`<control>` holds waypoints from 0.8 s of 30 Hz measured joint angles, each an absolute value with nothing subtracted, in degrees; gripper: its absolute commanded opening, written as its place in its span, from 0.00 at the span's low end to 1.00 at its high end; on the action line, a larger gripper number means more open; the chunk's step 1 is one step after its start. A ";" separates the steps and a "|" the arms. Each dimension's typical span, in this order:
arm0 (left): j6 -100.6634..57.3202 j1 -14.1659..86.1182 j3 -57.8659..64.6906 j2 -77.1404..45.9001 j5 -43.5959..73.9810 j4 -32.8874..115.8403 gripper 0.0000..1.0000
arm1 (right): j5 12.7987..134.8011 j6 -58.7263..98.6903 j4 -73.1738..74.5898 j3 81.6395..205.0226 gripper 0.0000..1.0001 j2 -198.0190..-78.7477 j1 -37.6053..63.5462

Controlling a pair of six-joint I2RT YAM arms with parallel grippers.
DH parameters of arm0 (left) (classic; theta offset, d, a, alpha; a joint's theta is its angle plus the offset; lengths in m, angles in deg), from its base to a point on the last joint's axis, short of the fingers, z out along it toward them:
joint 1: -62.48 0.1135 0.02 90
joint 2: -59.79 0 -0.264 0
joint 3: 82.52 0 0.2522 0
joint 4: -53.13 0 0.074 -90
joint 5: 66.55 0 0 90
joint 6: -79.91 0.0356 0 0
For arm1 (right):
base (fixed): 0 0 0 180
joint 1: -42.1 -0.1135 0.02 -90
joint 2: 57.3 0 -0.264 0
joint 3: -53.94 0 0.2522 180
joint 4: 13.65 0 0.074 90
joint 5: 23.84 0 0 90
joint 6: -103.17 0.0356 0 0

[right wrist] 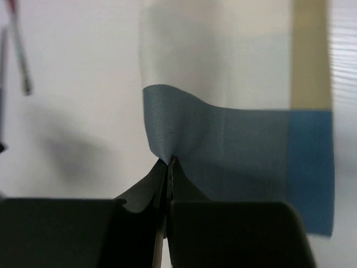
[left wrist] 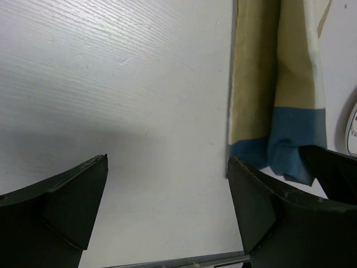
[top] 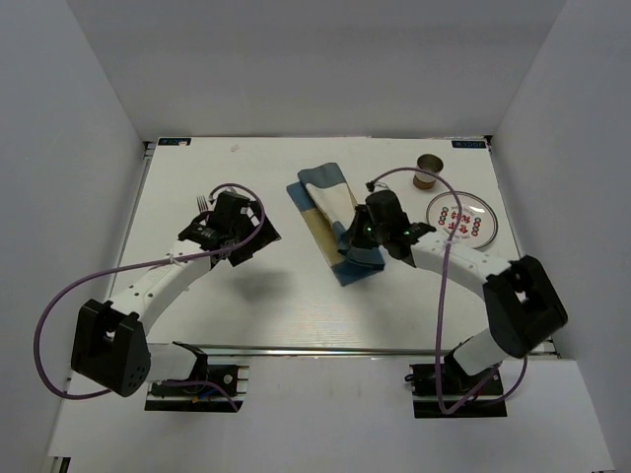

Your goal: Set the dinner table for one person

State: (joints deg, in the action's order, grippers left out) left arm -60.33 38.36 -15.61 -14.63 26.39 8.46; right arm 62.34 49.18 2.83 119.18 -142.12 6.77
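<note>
Under everything, the big white dinner table [top: 296,315], filling the floor between the white walls. Far left, a fork [top: 202,203] – only the prongs peeking out beside the left arm. Next, the left claw [left wrist: 167,164]: spread wide apart, grabbing nothing, hanging over bare table top. To the right of that, in the middle of the table, a cloth mat [top: 330,207] in blue, tan and cream, folded over itself and lying slanted. At the near blue end of the mat, the right claw [right wrist: 167,163] – squeezed tight, pinching the blue edge and pulling it up into a little bump. Further right, near the back rail, a small brown cup [top: 429,169]. Just in front of the cup, a round plate [top: 463,219] with red marks, flat on the table, close beside the right arm.
</note>
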 measured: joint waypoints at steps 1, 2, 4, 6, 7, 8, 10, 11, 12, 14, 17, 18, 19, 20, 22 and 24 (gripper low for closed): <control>-60.77 38.36 -15.57 -14.01 27.03 7.76 0.98 | 65.14 49.50 1.76 120.84 0.00 -144.06 6.31; -61.23 38.36 -15.55 -13.38 27.62 7.19 0.98 | 68.38 50.20 0.60 122.68 0.00 -146.14 5.74; -61.97 38.36 -15.48 -11.59 29.08 6.01 0.98 | 74.58 51.58 -1.69 126.39 0.00 -149.55 4.36; -62.41 38.36 -15.46 -9.62 30.07 5.55 0.98 | 79.98 52.72 -4.01 129.61 0.00 -151.67 2.72; -62.47 38.36 -15.46 -8.70 30.28 5.57 0.98 | 82.21 53.33 -4.99 130.98 0.00 -152.22 1.94; -62.45 38.36 -15.46 -8.00 30.31 5.86 0.98 | 84.05 53.66 -6.04 131.84 0.00 -152.30 1.32; -62.19 38.40 -15.48 -7.15 29.32 8.02 0.98 | 86.98 54.53 -8.42 132.19 0.00 -151.67 0.34; -62.06 38.44 -15.50 -7.11 28.43 9.83 0.98 | 87.85 54.93 -9.65 131.70 0.00 -151.06 0.23; -62.03 38.49 -15.59 -7.35 27.53 11.84 0.98 | 88.35 55.27 -10.72 130.92 0.00 -150.36 0.30; -62.30 38.49 -15.74 -8.75 25.43 15.89 0.98 | 88.38 56.21 -12.66 127.86 0.00 -148.63 0.93; -64.02 38.51 -15.83 -13.27 23.99 20.28 0.98 | 86.96 58.09 -15.50 121.32 0.00 -146.05 2.09; -64.81 38.51 -15.94 -15.35 23.84 21.29 0.98 | 85.86 59.01 -16.27 118.22 0.00 -144.92 2.55; -65.77 38.51 -16.35 -17.40 23.86 22.34 0.98 | 85.12 59.73 -16.73 115.71 0.00 -144.06 2.85; -66.73 38.49 -17.25 -19.24 24.01 23.38 0.98 | 84.09 60.72 -17.54 112.86 0.00 -143.08 3.16; -68.37 38.42 -19.57 -22.19 24.10 24.70 0.98 | 82.21 62.03 -18.83 107.73 0.00 -141.09 3.75; -69.79 38.38 -21.53 -25.31 24.03 25.26 0.98 | 80.44 63.27 -21.32 103.12 0.00 -139.19 4.01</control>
